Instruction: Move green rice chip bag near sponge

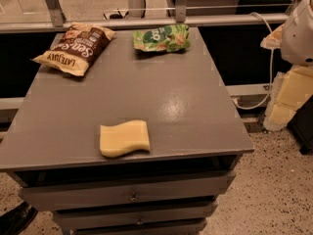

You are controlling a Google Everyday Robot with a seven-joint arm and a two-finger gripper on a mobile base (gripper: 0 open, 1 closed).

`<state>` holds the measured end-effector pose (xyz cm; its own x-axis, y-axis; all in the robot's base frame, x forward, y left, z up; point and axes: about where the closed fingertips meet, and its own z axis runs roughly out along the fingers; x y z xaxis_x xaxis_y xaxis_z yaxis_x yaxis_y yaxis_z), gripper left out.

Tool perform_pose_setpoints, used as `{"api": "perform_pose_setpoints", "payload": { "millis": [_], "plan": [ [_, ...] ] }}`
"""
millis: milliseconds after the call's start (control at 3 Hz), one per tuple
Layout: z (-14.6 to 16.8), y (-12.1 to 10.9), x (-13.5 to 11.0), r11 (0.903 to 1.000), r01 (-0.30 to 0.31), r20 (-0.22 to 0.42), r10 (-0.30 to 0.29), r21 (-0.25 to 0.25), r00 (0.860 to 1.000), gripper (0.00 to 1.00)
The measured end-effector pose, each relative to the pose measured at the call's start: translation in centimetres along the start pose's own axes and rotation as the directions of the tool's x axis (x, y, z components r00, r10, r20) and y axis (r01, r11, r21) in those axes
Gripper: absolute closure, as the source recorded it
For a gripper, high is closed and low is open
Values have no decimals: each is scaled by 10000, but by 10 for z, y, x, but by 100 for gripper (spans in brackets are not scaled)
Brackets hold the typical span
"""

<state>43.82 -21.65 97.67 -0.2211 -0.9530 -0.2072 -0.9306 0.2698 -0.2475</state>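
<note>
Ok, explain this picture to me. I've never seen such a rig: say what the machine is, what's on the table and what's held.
There is one picture, looking down on a grey drawer table from its front. Where the camera sits is not on record. The machine is a wheeled robot with one arm. Mainly its cream-yellow gripper shows, at the right edge of the picture, beside the table and off its right side. Three things lie on the table: a brown chip bag at the back left, the green rice chip bag at the back middle, and the pale-yellow sponge near the front. The gripper touches none of them and holds nothing from the table.
</note>
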Motion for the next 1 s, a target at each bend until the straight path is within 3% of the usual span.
{"api": "perform_pose_setpoints", "payload": {
  "millis": [333,667,1000],
  "plan": [
    [1,-4,-2,10000,28,94,-28,71,10000,0],
    [9,-24,-9,9990,169,585,-193,411,9981,0],
    [41,-68,-27,9968,52,1770,-193,795,9840,0]
  ]
}}
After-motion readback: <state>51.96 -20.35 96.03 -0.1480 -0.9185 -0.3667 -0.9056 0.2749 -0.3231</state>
